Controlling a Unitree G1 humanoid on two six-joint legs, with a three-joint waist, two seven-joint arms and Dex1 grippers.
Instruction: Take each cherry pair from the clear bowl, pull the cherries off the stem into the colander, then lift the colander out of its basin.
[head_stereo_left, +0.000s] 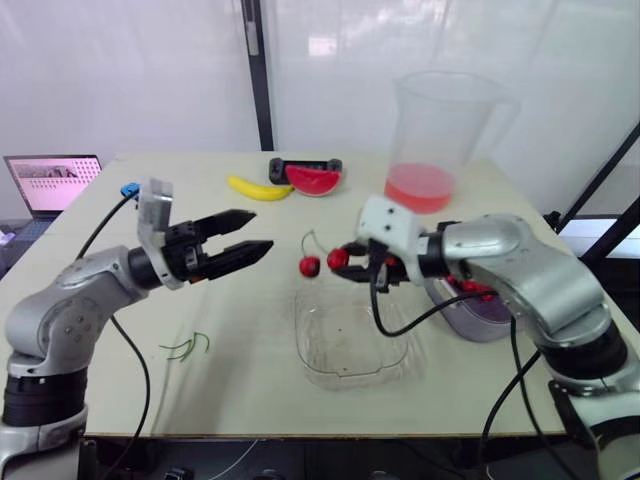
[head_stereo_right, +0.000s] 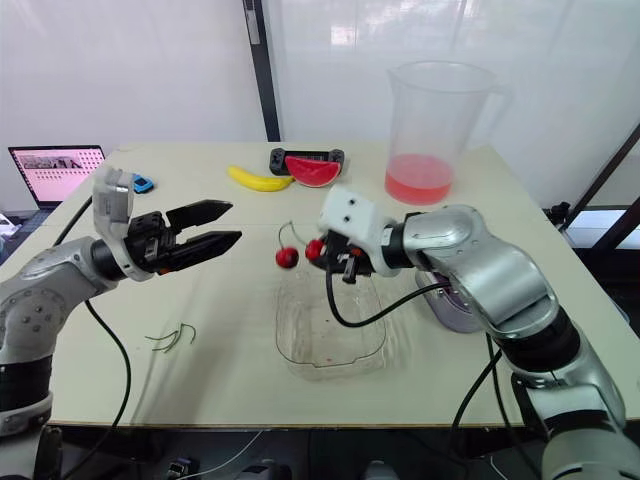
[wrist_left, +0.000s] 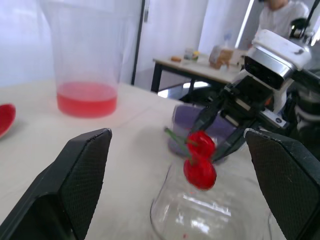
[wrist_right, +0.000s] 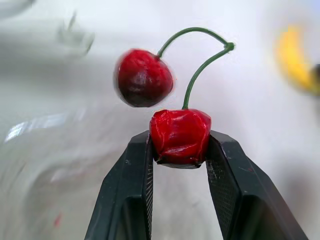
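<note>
Cherry pair (wrist_right: 180, 132) in right wrist view: right fingers (wrist_right: 131, 195) clamp one cherry, the other dangling. Left wrist view: left fingers (wrist_left: 82, 175) wide open, empty, facing it. Eye view: pair above empty-looking bowl (head_stereo_left: 305, 340); colander (head_stereo_left: 487, 312) holds cherries, unlifted; not the last pair.

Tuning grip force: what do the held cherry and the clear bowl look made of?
The held cherry looks like soft plastic or rubber, glossy; its skin creases where the right gripper squeezes it. The clear bowl: likely transparent plastic, highlights on rounded corners.

Silver rounded arms (head_stereo_left: 70, 310), blk cables (head_stereo_left: 138, 375), white wrist boxes (head_stereo_left: 392, 226), blk textured pincers (head_stereo_left: 259, 230).
</note>
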